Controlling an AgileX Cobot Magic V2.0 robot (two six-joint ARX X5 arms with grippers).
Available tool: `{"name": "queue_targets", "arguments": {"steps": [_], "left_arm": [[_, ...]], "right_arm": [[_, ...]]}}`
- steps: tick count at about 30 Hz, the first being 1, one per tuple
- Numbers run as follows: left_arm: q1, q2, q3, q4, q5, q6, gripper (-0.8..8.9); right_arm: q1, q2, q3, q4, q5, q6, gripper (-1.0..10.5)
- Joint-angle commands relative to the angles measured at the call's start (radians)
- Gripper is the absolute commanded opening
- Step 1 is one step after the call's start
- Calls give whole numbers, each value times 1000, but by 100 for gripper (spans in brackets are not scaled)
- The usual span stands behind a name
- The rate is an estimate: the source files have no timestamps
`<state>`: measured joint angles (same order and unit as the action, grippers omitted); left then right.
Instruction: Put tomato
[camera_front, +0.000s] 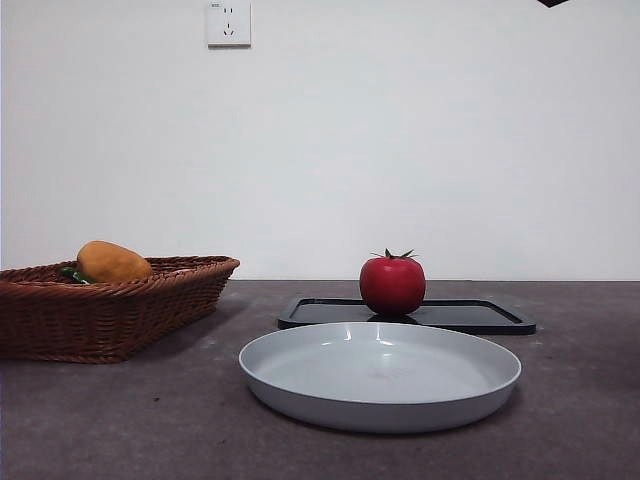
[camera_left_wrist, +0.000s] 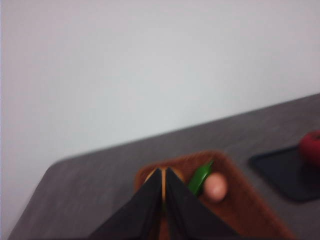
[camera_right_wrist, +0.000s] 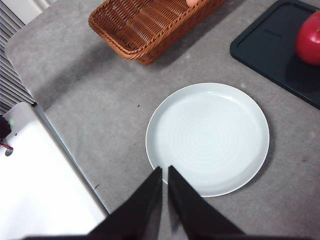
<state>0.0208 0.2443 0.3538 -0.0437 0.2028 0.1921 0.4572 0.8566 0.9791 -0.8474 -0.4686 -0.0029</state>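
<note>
Two grippers, both high: the left gripper (camera_left_wrist: 163, 200) is moving above the basket (camera_front: 110, 310) with its jaws pressed together on nothing; the right gripper (camera_right_wrist: 165, 200) hangs over the near rim of the plate (camera_right_wrist: 207, 139), jaws likewise closed and empty. Left to right in the front view: wicker basket holding an orange fruit (camera_front: 112, 262) with a green vegetable, then the grey plate in front at centre, then the black tray (camera_front: 470, 316) behind it. The tomato (camera_front: 392, 284) stands upright on the tray, stem up, apart from everything else. Judged glossy and round, so likely slippery; probably light, and firmness cannot be told. Best hold looks to be across the widest middle, jaws coming from above either side of the stem, opened wide first. Tray lip is low, plate rim shallow, basket wall higher. Open tabletop lies between basket and plate and to the right of the tray; nothing crowds the tomato.
</note>
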Motion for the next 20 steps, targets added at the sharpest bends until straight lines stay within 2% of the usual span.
{"name": "queue_targets", "arguments": {"steps": [1, 8, 20], "left_arm": [[11, -60, -76, 14, -53, -40, 8], [16, -157, -227, 0, -78, -55, 8], [16, -241, -336, -101, -85, -47, 8]], "right_arm": [[5, 4, 9, 10, -3, 2, 8], [5, 4, 9, 10, -3, 2, 8], [5, 4, 9, 11, -3, 2, 8]]}}
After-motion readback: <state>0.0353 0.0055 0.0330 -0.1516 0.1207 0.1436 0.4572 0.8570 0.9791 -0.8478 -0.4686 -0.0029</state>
